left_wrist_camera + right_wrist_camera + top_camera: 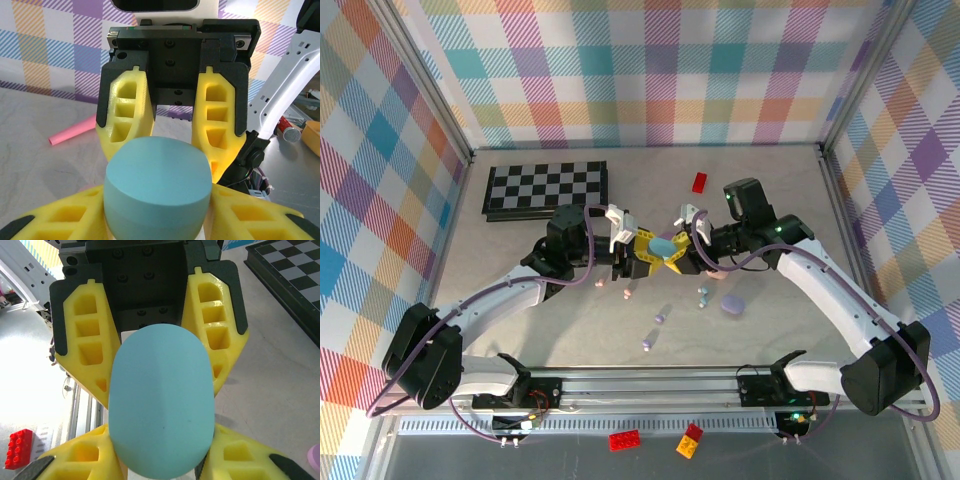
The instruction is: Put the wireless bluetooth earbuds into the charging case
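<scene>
Light-blue charging case [160,405], lid shut, hangs pinched between the right hand [680,252] and the left hand [646,252], above the surface [780,185]. Pastel earbuds [663,315] lie loose below, none inserted yet.

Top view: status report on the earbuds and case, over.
Right gripper shut on blue case; left gripper flanks it, grip unclear. Earbuds loose on table, none in. Case looks closed.

The charging case [665,246] sits between the left pincer [645,250] and the right pincer [678,250]. Earbuds [662,314] lie on the desk [520,260] before them, and a chessboard [546,188] lies behind.
</scene>
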Tool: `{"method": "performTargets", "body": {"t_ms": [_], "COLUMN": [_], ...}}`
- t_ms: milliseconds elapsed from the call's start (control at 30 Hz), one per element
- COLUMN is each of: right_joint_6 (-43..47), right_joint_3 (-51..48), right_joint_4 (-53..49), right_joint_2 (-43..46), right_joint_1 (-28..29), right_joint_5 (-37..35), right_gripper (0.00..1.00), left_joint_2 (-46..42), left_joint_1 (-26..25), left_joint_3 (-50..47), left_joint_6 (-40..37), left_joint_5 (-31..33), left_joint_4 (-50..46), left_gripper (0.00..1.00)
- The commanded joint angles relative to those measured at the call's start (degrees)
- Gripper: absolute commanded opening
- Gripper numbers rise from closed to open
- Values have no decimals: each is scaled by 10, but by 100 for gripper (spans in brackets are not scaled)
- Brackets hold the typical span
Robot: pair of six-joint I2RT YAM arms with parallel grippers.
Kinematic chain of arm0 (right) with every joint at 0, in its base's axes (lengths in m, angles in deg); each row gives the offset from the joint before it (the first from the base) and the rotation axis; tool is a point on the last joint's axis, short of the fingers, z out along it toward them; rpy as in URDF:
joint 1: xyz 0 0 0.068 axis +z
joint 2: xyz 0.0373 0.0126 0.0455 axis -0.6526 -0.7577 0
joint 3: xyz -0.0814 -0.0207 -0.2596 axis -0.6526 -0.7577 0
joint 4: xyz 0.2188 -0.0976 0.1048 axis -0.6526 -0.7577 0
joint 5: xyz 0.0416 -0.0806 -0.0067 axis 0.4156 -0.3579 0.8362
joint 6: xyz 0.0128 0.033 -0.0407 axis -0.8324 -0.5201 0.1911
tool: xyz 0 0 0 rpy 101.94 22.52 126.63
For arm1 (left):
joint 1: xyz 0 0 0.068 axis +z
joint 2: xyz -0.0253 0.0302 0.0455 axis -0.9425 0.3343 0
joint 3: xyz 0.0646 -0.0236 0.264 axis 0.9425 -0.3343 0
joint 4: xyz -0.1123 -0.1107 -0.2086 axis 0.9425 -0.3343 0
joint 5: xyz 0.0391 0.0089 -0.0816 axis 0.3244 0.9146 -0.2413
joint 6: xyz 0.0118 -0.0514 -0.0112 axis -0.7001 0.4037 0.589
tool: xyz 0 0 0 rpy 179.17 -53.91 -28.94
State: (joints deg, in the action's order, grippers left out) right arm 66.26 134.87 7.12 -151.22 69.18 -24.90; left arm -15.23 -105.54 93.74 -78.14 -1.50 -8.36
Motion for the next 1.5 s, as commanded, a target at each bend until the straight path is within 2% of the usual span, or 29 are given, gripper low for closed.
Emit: {"method": "performTargets", "body": {"t_ms": [0, 133, 433, 567, 667, 767, 967, 1067, 1133, 1200, 1267, 1467], "right_joint_6": [-6, -14, -20, -22, -22, -21, -30, -30, -29, -30, -32, -30], "right_joint_3": [-7, -3, -1, 0, -1, -2, 9, 11, 11, 8, 6, -2], "right_joint_4": [24, 23, 22, 20, 20, 21, 7, 4, 4, 9, 14, 21], "right_joint_2": [2, 1, -3, -4, -4, -4, -11, -13, -12, -9, -5, 7], "right_joint_1": [-3, -5, -7, -8, -9, -9, -15, -17, -17, -17, -17, -19], "right_joint_5": [8, 14, 24, 25, 24, 26, 43, 46, 45, 39, 33, 15], "right_gripper": [31, 31, 30, 30, 30, 30, 29, 29, 32, 39, 40, 64], "left_joint_2": [-1, -5, -4, -5, -4, -5, -6, -6, -6, -6, -7, -6], "left_joint_1": [-6, -7, -6, -6, -6, -6, -7, -7, -7, -7, -7, -6], "left_joint_3": [2, -5, -7, -8, -8, -8, -11, -9, -9, -9, -10, -13], "left_joint_6": [-2, -6, -13, -16, -16, -17, -25, -26, -27, -27, -25, -19], "left_joint_5": [-35, -34, -38, -37, -38, -38, -40, -42, -40, -39, -37, -33], "left_joint_4": [29, 36, 36, 35, 34, 34, 29, 27, 27, 27, 32, 49], "left_gripper": [45, 48, 48, 55, 54, 48, 47, 41, 39, 38, 37, 34]}}
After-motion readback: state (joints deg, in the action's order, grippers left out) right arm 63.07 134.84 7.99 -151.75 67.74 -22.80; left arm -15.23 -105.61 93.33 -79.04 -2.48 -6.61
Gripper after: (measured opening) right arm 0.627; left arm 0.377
